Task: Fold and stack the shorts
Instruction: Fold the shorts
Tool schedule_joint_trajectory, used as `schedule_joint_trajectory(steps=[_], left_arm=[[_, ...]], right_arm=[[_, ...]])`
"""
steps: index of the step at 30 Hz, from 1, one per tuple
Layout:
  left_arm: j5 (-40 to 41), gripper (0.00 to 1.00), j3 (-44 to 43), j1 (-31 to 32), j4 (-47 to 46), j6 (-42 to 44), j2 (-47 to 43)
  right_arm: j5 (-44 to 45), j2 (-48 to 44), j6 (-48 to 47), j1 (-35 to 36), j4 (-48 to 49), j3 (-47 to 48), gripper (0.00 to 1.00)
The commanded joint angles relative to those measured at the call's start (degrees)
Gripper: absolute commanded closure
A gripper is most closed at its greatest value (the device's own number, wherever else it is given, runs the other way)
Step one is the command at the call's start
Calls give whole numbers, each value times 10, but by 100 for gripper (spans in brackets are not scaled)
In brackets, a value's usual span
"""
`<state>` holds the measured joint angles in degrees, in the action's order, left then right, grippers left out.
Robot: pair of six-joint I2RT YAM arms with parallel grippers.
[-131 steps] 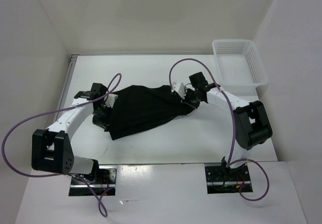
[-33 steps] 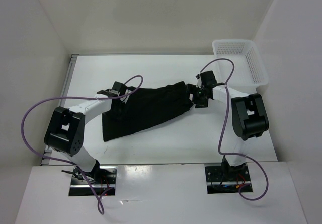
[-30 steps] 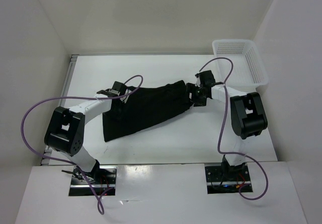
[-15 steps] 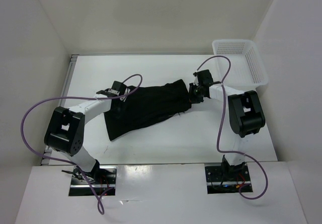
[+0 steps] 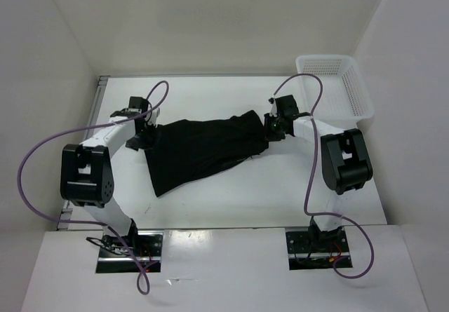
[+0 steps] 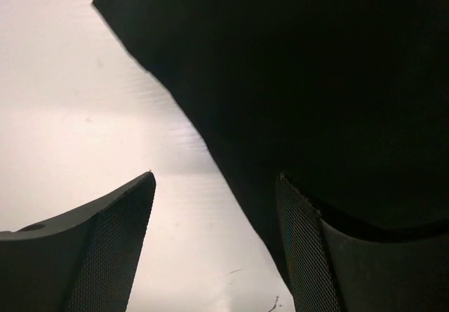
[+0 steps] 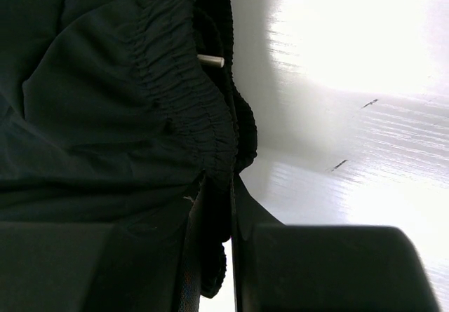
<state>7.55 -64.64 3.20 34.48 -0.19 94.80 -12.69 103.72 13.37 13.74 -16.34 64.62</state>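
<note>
The black shorts [image 5: 203, 151] lie spread across the middle of the table, slanting from far right to near left. My right gripper [image 5: 272, 125] is at their right end, shut on the gathered elastic waistband [image 7: 210, 151]; the band is pinched between the jaws of the right gripper [image 7: 217, 210]. A small pale cord tip [image 7: 210, 61] pokes from the band. My left gripper [image 5: 144, 127] sits at the cloth's upper left corner. In the left wrist view the left gripper [image 6: 214, 207] is open, and the edge of the shorts [image 6: 316, 80] runs between the fingers, ungripped.
A white mesh basket [image 5: 335, 84] stands at the far right corner. White walls close in the table [image 5: 231, 200] on the left, back and right. Purple cables loop above both arms.
The right gripper has shut on the waistband. The left arm has swung left to the cloth's corner with its jaws wider. The shorts shifted slightly.
</note>
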Motion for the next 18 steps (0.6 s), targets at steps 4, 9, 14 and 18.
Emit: schedule_joint_trajectory(steps=[4,9,14,18], left_arm=[[-114,23,-44,-27,31,2,71],[-126,23,-56,-27,-10,2,89],[-119,23,-56,-14,-28,2,114],[-113,22,-56,1,-49,2,127]], right_arm=[[13,-47,-33,6,-3,34,100],[64,-47,-44,6,3,47,100],[72,-47,-55,6,3,64,100],[78,-47,-67,6,9,75,100]])
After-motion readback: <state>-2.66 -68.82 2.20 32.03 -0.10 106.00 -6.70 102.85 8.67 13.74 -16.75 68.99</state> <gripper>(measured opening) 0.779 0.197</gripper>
